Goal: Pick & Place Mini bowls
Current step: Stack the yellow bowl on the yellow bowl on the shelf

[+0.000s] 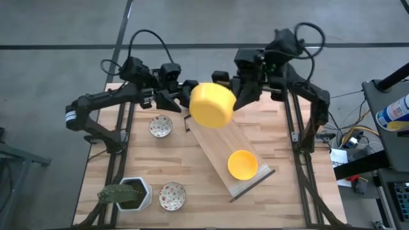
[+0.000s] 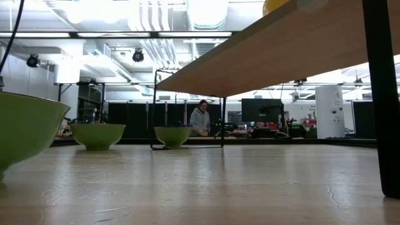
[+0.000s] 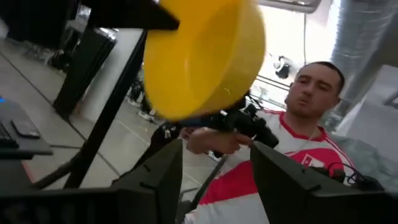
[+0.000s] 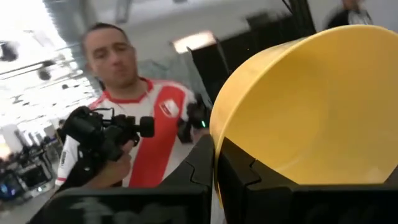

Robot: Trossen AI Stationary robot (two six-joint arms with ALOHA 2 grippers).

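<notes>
My right gripper (image 1: 238,101) is shut on a plain yellow mini bowl (image 1: 211,105), held high above the table's far middle and tipped on its side. My left gripper (image 1: 184,97) is open and empty just left of that bowl; in the left wrist view its fingers (image 3: 158,177) stand apart below the bowl (image 3: 199,56). A second yellow bowl (image 1: 243,164) sits on a wooden board (image 1: 214,137). Two white patterned bowls (image 1: 160,126) (image 1: 172,195) rest on the table at the left. My right gripper holds the yellow bowl by its rim (image 4: 216,140), one finger inside the bowl and one outside. The fingers come at it from the table's right side. The bowl is lifted clear of the table and board, tilted on its side.
A white hexagonal pot with a green plant (image 1: 128,193) stands at the near left corner. The wooden board lies slantwise across the table's middle and shows as a raised slope in the low view (image 2: 281,50). A person in a red-and-white shirt (image 3: 298,137) shows beyond the arms.
</notes>
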